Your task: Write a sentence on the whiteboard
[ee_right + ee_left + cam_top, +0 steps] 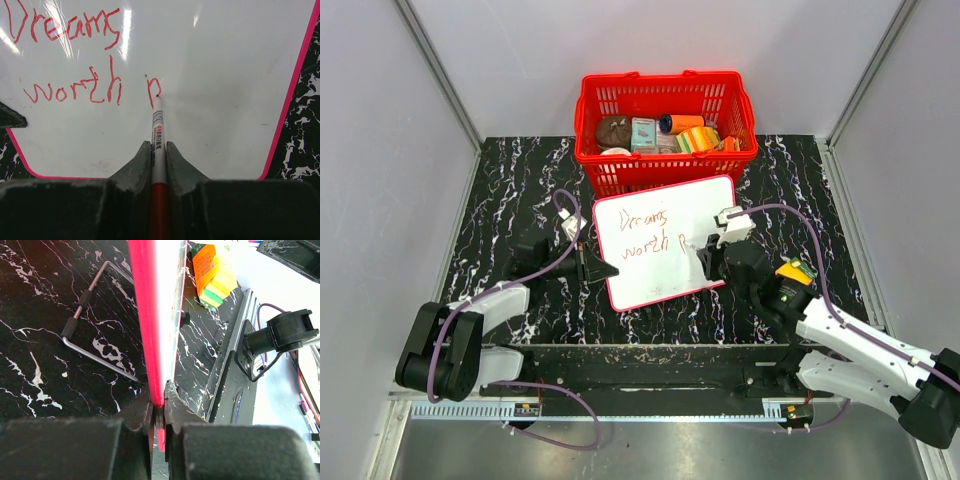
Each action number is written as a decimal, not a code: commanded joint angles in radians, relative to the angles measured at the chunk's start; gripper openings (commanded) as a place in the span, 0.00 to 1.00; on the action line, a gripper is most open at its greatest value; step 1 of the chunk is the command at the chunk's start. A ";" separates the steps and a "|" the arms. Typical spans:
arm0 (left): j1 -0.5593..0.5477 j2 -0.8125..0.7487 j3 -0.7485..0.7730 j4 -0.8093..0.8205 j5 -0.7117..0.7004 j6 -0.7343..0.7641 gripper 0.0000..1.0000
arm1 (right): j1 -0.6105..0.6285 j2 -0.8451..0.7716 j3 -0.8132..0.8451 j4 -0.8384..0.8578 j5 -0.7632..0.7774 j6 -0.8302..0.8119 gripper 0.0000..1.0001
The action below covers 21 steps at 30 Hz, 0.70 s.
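The whiteboard (pixel 665 240) lies tilted on the dark marbled table, its pink rim (pixel 295 85) showing. The sentence (pixel 75 60) in red reads "Dreams worth p" in two lines (pixel 650 232). My left gripper (pixel 588 266) is shut on the board's left edge (pixel 152 340), seen edge-on between the jaws in the left wrist view (pixel 159 395). My right gripper (pixel 158 146) is shut on a red-and-white marker (pixel 158 130). Its tip touches the board at the letter "p". From above, the right gripper (pixel 708 252) sits over the board's right part.
A red basket (pixel 665 125) full of small items stands just behind the whiteboard. A bent metal wire stand is behind the board. Grey walls close in left, right and back.
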 commanded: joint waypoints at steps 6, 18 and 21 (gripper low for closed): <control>-0.005 0.015 0.026 0.032 -0.109 0.125 0.00 | -0.006 -0.013 0.003 0.027 -0.049 0.024 0.00; -0.005 0.013 0.026 0.029 -0.112 0.126 0.00 | -0.006 -0.096 0.009 0.053 0.039 -0.006 0.00; -0.005 0.013 0.026 0.027 -0.114 0.126 0.00 | -0.008 -0.074 0.016 0.051 0.057 -0.009 0.00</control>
